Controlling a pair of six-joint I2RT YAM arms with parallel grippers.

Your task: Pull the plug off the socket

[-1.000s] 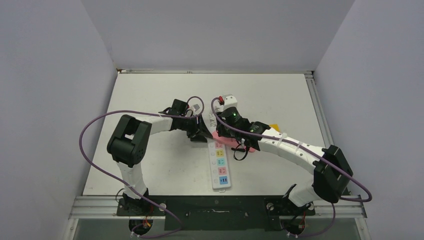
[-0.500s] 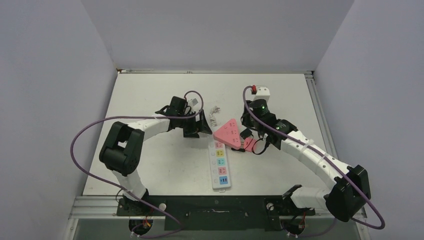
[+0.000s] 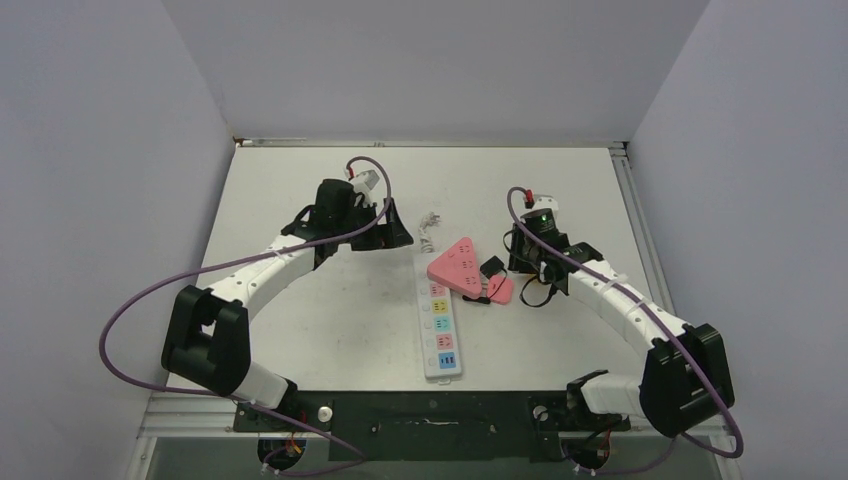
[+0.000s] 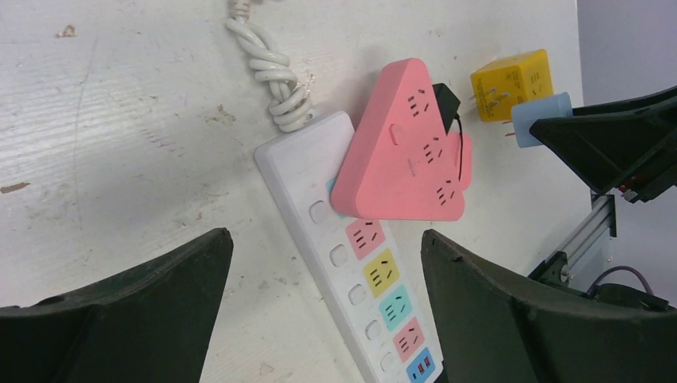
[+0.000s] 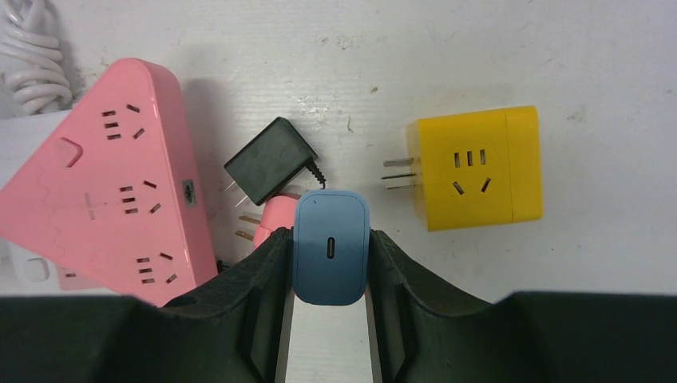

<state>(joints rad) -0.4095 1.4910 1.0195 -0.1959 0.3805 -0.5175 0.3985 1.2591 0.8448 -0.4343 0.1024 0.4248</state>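
The socket [image 3: 441, 335] is a long white strip with coloured outlets, lying mid-table; in the left wrist view the socket [image 4: 323, 179] runs diagonally. The plug [image 5: 330, 249], a blue block with a small slot in its face, is clamped between the fingers of my right gripper [image 5: 330, 239], clear of the strip. The same plug [image 4: 541, 118] shows in the left wrist view, right of the strip. My right gripper [image 3: 524, 264] hangs right of the socket. My left gripper [image 3: 388, 226] is open and empty, up and left of the strip's far end; my left gripper [image 4: 323, 236] frames the outlets from above.
A pink triangular adapter [image 3: 458, 264] lies over the strip's far end, covering an outlet. A black adapter [image 5: 267, 163] and a small pink plug [image 5: 275, 217] lie beside it. A yellow cube adapter [image 5: 475, 167] lies further right. The strip's coiled white cord [image 4: 275, 76] lies behind it.
My left gripper has opened and drawn back up and left from the strip's far end. My right gripper has moved right, away from the strip, still holding the blue plug.
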